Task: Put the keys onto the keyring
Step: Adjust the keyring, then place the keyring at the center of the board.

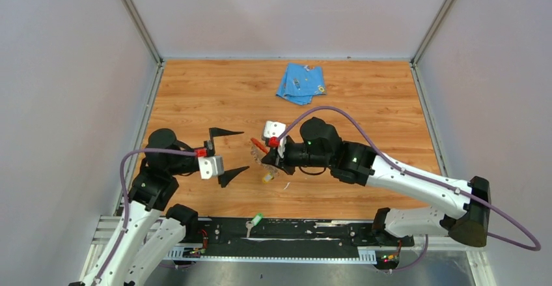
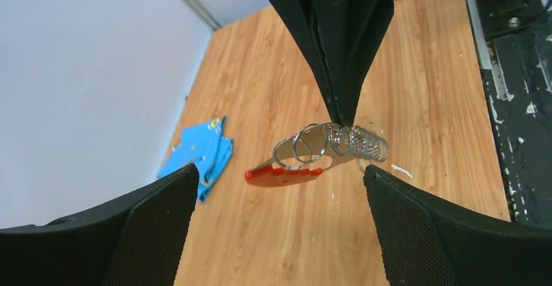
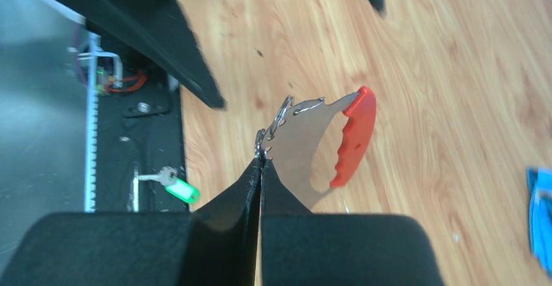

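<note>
My right gripper [image 1: 268,157] [image 3: 262,161] is shut on the keyring [image 1: 259,148] [image 3: 306,144], a flat silvery piece with a red strip and wire rings, held above the table's middle. To its left my left gripper [image 1: 244,150] [image 2: 280,172] stands wide open with nothing between its fingers. In the left wrist view the keyring [image 2: 306,162] hangs just ahead of them. A yellow-tagged key [image 1: 267,178] shows just below the right gripper. Whether it hangs from the ring or lies on the wood I cannot tell. The green-tagged key [image 1: 255,221] [image 3: 170,185] lies on the black base rail.
A folded blue cloth [image 1: 301,84] [image 2: 202,156] lies at the back of the wooden table [image 1: 364,110]. Grey walls close in the left, right and far sides. The black rail [image 1: 312,230] with the arm bases runs along the near edge.
</note>
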Available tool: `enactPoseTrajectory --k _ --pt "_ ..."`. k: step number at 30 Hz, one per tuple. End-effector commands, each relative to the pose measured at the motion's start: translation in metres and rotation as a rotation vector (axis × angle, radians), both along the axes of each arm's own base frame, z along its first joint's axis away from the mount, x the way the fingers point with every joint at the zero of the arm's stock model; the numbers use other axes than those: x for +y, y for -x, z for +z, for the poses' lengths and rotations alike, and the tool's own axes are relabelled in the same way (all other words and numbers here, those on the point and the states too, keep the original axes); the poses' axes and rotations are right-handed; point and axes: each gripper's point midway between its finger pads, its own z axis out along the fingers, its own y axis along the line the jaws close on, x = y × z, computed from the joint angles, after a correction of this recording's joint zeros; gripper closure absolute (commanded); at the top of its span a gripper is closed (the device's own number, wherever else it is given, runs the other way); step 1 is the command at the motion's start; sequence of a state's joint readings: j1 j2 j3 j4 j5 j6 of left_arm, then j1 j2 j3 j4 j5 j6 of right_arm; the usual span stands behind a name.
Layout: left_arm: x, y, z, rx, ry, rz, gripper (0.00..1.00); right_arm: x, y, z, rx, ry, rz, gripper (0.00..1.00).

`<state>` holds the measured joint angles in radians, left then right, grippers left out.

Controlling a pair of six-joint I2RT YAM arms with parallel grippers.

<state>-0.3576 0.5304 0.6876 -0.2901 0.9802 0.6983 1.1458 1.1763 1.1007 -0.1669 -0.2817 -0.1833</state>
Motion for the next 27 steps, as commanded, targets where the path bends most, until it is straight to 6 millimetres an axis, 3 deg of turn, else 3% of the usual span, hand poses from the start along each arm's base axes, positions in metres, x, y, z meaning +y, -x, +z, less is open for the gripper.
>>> enactPoseTrajectory --k 1,7,11,14,17,19,21,24,25,27 --pt "0.004 -0.02 -0.007 0.195 -0.012 0.121 0.0 -0.021 -0.042 -0.047 0.122 0.05 -0.195 0.99" --pt "0.019 -0.058 -0.016 0.426 0.003 0.357 0.0 -0.053 -0.097 -0.118 0.184 0.172 -0.463 1.0" --pt "0.057 -0.092 -0.045 0.608 -0.04 0.593 0.0 -0.07 -0.133 -0.159 0.196 0.275 -0.602 1.0" --pt "0.089 -0.099 -0.08 0.695 -0.145 0.73 0.0 -0.07 -0.144 -0.177 0.235 0.323 -0.613 0.97" --pt "0.119 -0.101 -0.102 0.757 -0.191 0.861 0.0 -0.067 -0.146 -0.166 0.24 0.315 -0.615 0.84" --pt "0.13 -0.1 -0.11 0.784 -0.182 0.9 0.0 -0.072 -0.148 -0.153 0.236 0.288 -0.65 0.68" --pt "0.14 -0.102 -0.113 0.782 -0.163 0.931 0.0 -0.089 -0.152 -0.142 0.212 0.261 -0.734 0.47" --pt "0.159 -0.112 -0.114 0.788 -0.059 1.02 0.0 -0.127 -0.153 -0.133 0.222 0.208 -0.887 0.06" --pt "0.163 -0.117 -0.116 0.784 -0.019 1.038 0.0 -0.142 -0.153 -0.132 0.229 0.19 -0.946 0.01" --pt "0.168 -0.124 -0.123 0.767 0.041 1.067 0.0 -0.176 -0.153 -0.135 0.227 0.172 -1.062 0.0"
